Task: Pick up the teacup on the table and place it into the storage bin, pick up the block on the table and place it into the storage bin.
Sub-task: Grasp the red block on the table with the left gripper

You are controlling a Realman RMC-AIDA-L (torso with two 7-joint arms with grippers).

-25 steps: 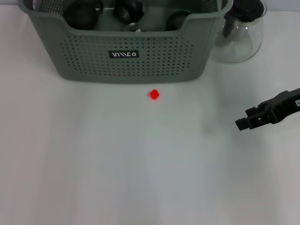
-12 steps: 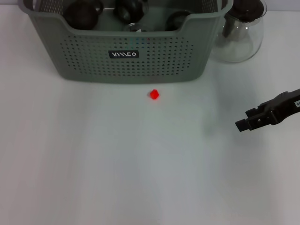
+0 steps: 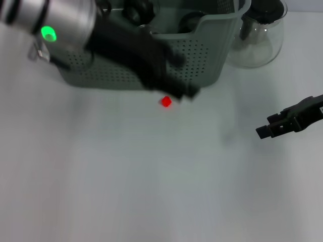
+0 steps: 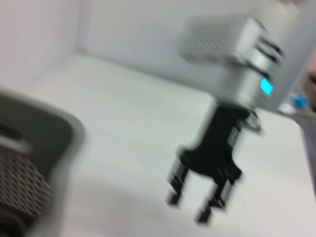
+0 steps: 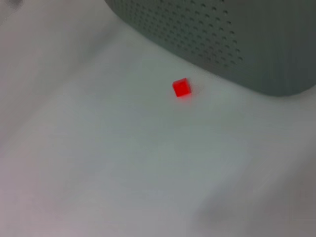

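Head view, for your record: left gripper [image 3: 187, 92], blurred, fingers unreadable, hangs across the storage bin's [image 3: 212, 55] front wall, just beside the red block [image 3: 166, 102]. Right gripper [image 3: 265, 130] hovers near the table's [image 3: 126, 176] right edge; its fingers stand apart in the left wrist view. Block lies on the table before the bin. Glass pitcher [image 3: 257, 38] stands at the far right corner.

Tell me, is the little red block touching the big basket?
Apart. In the right wrist view, bare white table shows between the red block and the storage bin.
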